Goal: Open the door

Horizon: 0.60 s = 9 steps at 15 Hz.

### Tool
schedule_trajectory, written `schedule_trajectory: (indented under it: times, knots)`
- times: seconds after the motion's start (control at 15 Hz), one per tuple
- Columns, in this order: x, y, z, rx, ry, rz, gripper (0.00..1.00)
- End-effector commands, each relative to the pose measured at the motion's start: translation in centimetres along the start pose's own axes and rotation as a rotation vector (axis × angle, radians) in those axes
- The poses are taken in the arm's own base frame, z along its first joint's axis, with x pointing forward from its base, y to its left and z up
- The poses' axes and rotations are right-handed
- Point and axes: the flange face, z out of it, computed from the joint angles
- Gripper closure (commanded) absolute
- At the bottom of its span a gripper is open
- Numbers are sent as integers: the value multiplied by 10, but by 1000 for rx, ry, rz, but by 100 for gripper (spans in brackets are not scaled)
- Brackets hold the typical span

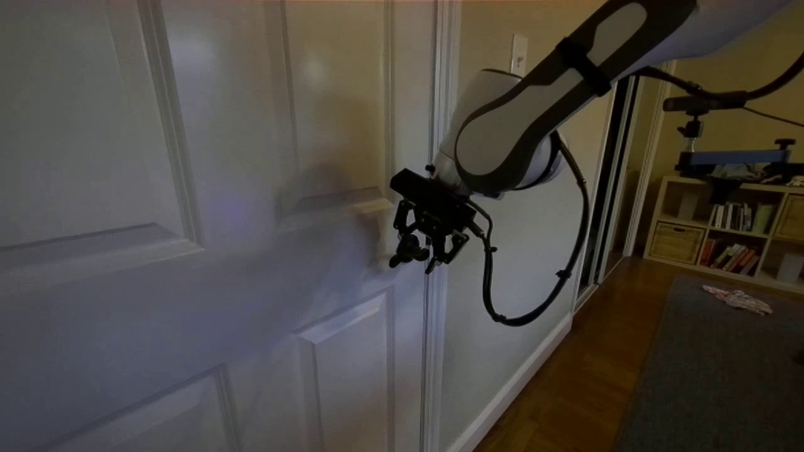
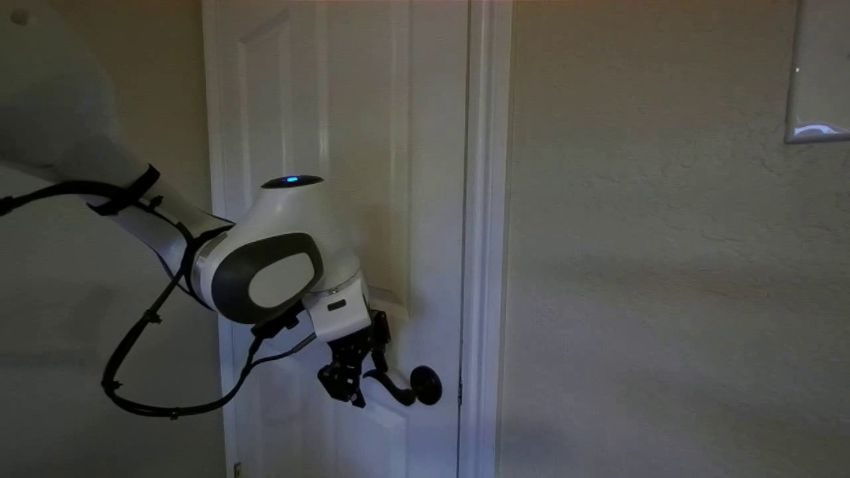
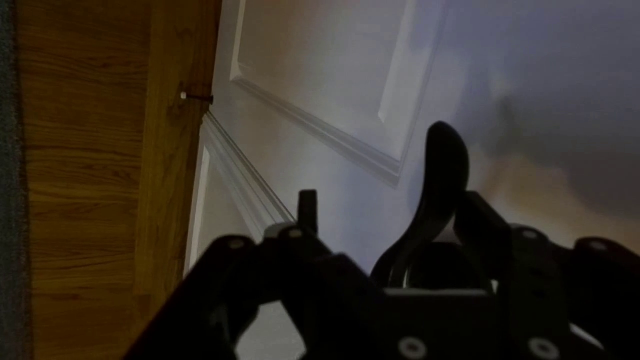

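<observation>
The tall white panelled door [image 1: 245, 282] fills much of an exterior view and also shows in an exterior view [image 2: 435, 232] and the wrist view [image 3: 330, 95]. It looks closed against its frame. Its black lever handle [image 2: 398, 393] has a round base and points away from the near frame edge. My gripper [image 2: 370, 385] is at the lever's free end; it also shows in an exterior view [image 1: 418, 254]. In the wrist view my gripper [image 3: 390, 200] is open, with the lever [image 3: 442, 160] between the fingers, close to the right finger. Whether they touch cannot be told.
The white door frame [image 2: 488, 232] runs beside the handle. A wall with a light switch [image 1: 519, 56] stands behind the arm. A small rod-like stop [image 3: 196, 96] juts out low at the door. A rug [image 1: 710, 370] and a bookshelf [image 1: 678, 242] are farther off.
</observation>
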Motion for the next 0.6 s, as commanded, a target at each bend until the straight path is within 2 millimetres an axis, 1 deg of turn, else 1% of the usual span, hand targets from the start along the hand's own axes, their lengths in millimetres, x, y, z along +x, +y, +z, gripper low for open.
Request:
schedule_trajectory:
  times: [0.0,0.07,0.2,0.27,0.33,0.53]
  knots:
    - [-3,-11,8,27,13,17,18]
    - [-4,-14,10,31,15,12,19]
    - [-5,-20,13,43,19,0,32]
    - [-5,-22,14,48,20,-4,50]
    - [-5,-25,14,54,22,-7,58]
    - [-5,-31,9,67,29,-19,78]
